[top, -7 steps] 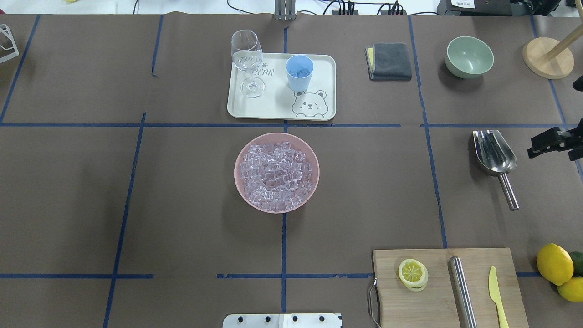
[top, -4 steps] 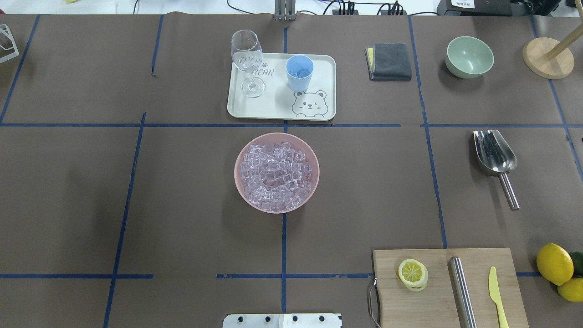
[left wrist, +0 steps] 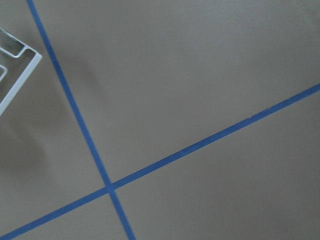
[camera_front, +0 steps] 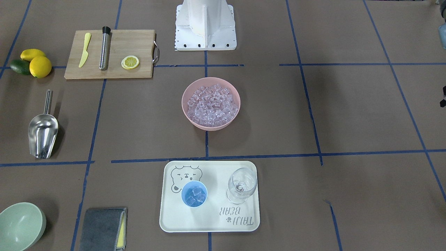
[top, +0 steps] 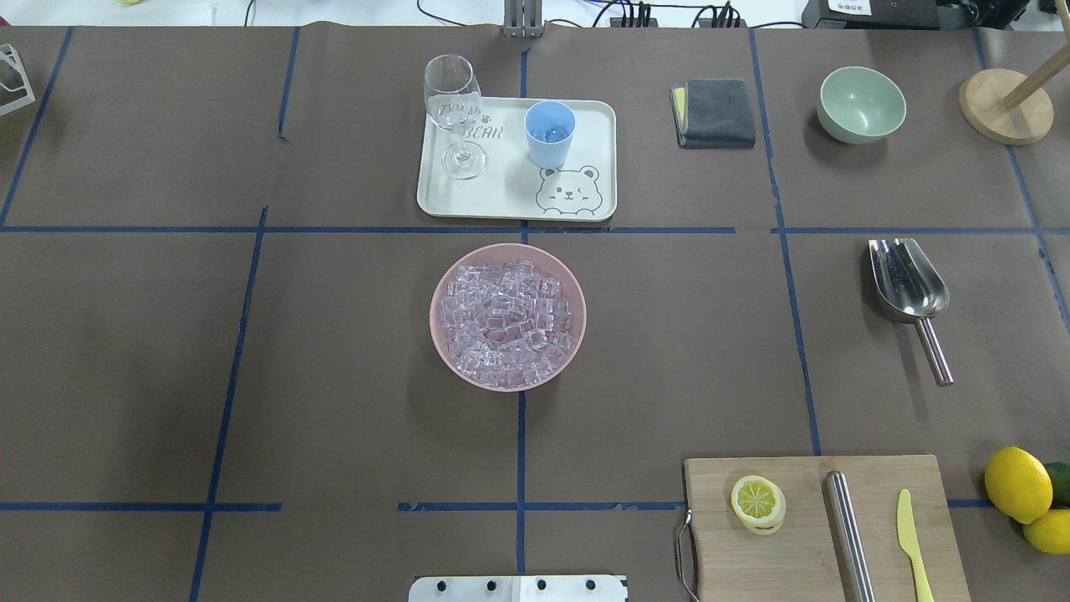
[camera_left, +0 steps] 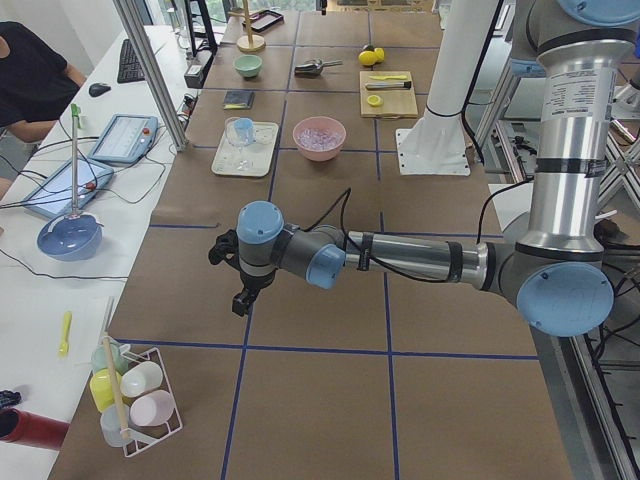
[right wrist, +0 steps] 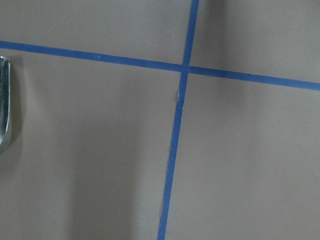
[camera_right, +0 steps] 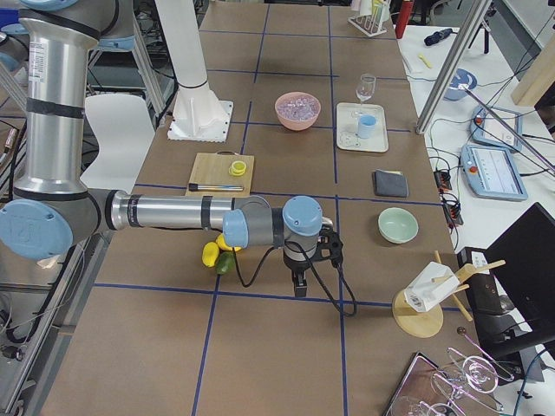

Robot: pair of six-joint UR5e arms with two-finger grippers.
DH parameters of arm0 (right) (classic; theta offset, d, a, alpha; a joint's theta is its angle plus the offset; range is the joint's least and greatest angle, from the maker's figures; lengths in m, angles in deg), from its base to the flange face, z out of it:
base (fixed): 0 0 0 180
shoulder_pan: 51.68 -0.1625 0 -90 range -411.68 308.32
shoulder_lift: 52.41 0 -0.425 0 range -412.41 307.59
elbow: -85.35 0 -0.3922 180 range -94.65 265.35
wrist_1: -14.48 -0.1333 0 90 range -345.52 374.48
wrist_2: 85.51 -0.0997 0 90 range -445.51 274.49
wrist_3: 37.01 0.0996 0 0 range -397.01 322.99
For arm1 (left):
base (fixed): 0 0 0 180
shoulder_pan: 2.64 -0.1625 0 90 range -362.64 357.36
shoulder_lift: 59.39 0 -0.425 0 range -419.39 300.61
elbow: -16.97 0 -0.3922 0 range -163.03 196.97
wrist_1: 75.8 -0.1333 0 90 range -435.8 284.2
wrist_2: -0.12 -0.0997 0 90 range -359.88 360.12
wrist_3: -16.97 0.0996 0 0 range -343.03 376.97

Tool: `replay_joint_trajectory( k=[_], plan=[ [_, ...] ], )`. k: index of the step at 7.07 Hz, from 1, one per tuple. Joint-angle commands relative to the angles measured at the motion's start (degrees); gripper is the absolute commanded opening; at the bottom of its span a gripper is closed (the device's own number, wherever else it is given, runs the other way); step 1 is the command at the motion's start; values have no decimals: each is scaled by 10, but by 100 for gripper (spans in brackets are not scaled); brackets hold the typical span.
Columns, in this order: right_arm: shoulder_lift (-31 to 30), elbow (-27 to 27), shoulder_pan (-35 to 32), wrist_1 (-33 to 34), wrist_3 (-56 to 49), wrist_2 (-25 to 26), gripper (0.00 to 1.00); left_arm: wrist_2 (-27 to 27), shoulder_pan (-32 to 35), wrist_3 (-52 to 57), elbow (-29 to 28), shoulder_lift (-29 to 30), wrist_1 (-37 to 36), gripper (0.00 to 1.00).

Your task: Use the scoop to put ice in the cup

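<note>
Scoop [top: 907,288]: flat on table [top: 669,351], near right gripper [camera_right: 299,284].
Cup [camera_front: 183,195]: ice [camera_front: 197,192] inside, far from it.
Grip width: both wide open.

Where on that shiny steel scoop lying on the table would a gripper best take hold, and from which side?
Probably the short tubular handle of the shiny steel scoop, from straight above, pinching across the tube. It lies flat with bare paper on both sides; the trough looks too wide.
</note>
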State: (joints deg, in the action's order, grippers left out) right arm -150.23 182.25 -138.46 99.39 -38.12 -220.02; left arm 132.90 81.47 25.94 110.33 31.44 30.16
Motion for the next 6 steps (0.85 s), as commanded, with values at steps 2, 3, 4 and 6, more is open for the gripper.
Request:
replay_joint_trajectory(
  k=[2,3,4,6],
  plan=[
    [14,-32,-16,-1,-4,-30,100,-7,80,118,-2,-8,-103,100],
    [35,-34,-16,-1,-6,-29,100,-6,82,119,1,-41,-105,100],
    [35,-39,-16,-3,-7,-29,100,-4,80,104,-4,-51,-100,100],
    [40,-56,-16,-2,-6,-28,100,3,79,39,0,-50,-104,100]
  ],
)
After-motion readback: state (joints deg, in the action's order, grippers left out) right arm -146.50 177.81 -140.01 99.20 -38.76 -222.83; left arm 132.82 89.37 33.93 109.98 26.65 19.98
